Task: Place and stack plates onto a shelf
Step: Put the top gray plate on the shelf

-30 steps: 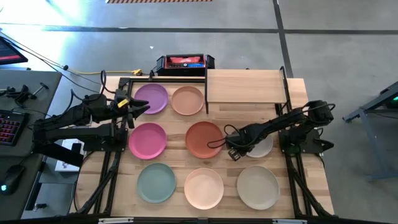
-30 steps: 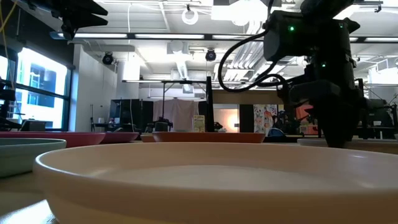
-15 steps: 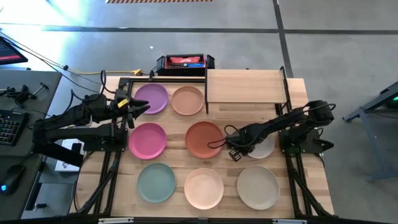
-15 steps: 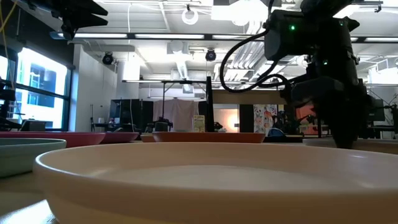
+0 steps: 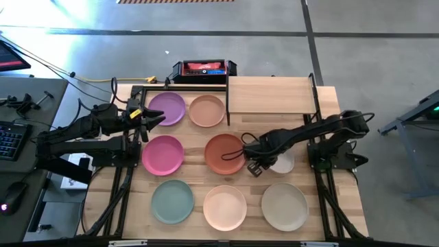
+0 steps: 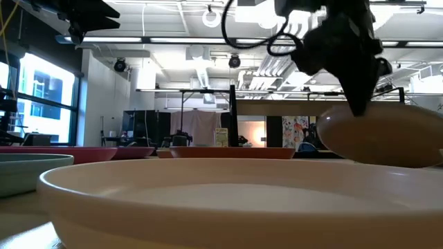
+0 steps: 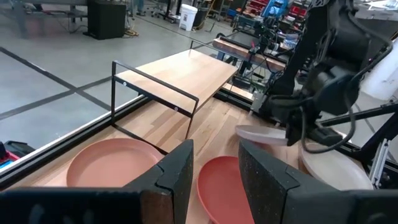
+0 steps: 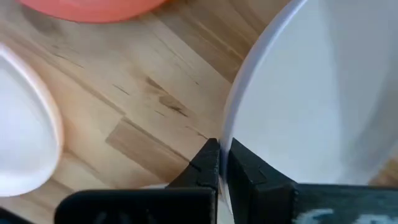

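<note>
My right gripper point(image 5: 255, 163) is shut on a pale grey plate point(image 5: 282, 163), held above the table's right middle, beside the terracotta plate point(image 5: 224, 153). The same plate point(image 6: 381, 135) shows lifted in the low view. Purple point(image 5: 168, 108), tan point(image 5: 207, 110), pink point(image 5: 162, 154), teal point(image 5: 172, 201), peach point(image 5: 225, 206) and beige point(image 5: 284, 206) plates lie flat on the table. The light-wood shelf point(image 5: 271, 95) stands at the far right with nothing on it. My left gripper point(image 5: 147, 118) hovers open at the left, above the purple plate's edge. My right gripper pinches the grey plate's rim point(image 8: 227, 134) between its two fingers, on the side toward the terracotta plate. The fingers point(image 8: 208, 163) come from above, pointing down, one over the rim and one under it. The plate is lifted clear of the table and tilted.
A red and black box point(image 5: 204, 68) sits beyond the table's far edge. The shelf's black posts point(image 7: 114, 93) rise at its corners. A side desk with a keyboard point(image 5: 8, 140) stands at the left. Bare wood lies under the lifted plate.
My right gripper has shut on the grey plate's rim and then risen, shifting slightly toward the table's left. The plate, flat on the table before, now hangs tilted and clear of the wood.
</note>
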